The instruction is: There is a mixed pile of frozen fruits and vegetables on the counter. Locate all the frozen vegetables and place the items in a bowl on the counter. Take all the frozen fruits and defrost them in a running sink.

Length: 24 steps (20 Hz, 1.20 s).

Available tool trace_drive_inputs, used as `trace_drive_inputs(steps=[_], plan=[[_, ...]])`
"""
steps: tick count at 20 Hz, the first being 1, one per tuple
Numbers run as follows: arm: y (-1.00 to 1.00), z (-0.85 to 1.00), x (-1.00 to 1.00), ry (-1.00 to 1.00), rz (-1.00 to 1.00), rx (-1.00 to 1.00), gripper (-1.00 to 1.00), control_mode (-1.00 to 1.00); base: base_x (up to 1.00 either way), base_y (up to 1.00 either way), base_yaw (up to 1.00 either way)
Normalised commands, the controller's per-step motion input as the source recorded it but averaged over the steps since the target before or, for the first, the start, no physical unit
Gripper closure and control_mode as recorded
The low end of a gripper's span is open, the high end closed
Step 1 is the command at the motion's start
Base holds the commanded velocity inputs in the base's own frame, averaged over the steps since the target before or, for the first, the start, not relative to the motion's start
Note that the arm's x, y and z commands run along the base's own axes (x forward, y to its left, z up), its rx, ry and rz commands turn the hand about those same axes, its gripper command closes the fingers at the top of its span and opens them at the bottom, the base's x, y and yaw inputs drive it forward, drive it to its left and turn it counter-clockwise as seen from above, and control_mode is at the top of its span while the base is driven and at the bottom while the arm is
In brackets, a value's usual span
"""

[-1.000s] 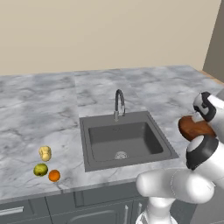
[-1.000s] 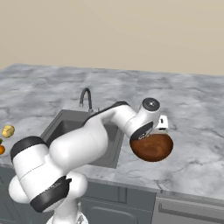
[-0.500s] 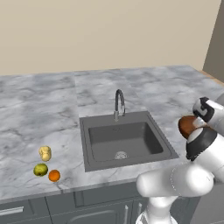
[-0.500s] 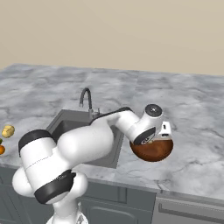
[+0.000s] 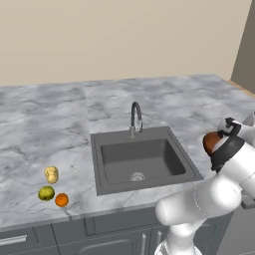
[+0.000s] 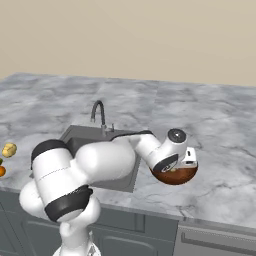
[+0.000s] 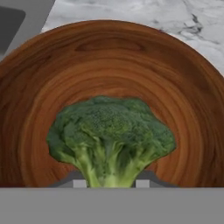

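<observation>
Gripper (image 7: 108,183) clamped on the dark green broccoli floret (image 7: 109,140), stem pinched between the finger tips at bottom centre of the hand view, right over the shallow reddish-brown wooden bowl (image 7: 109,61). Bowl (image 6: 175,175) sits on the grey-white marbled stone counter (image 6: 215,125) right of the dark grey rectangular sink (image 5: 142,159), centre-right of the right base view. Lower left of the left base view: pale yellow-tan potato (image 5: 51,174), yellow-green round fruit (image 5: 46,192), orange ball (image 5: 62,199), bunched close on the counter.
</observation>
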Motion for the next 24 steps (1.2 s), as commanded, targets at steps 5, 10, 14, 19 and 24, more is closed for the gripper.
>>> trace_drive_inputs(steps=[5,10,14,19,24], plan=[[-0.04,-0.03,0.11,0.0,0.0,-0.01,-1.0,-1.0,0.0,0.0,0.0],[-0.15,-0.02,0.07,0.0,0.0,0.0,-1.0,-1.0,0.0,0.0,0.0],[-0.2,0.07,0.01,0.0,0.0,0.0,-1.0,-1.0,0.0,0.0,0.0],[-0.03,0.5,0.0,-0.01,0.0,0.0,-1.0,-1.0,0.0,0.0,0.0],[0.18,0.64,-0.02,0.0,0.0,-0.06,-1.0,-1.0,0.0,0.0,0.0]])
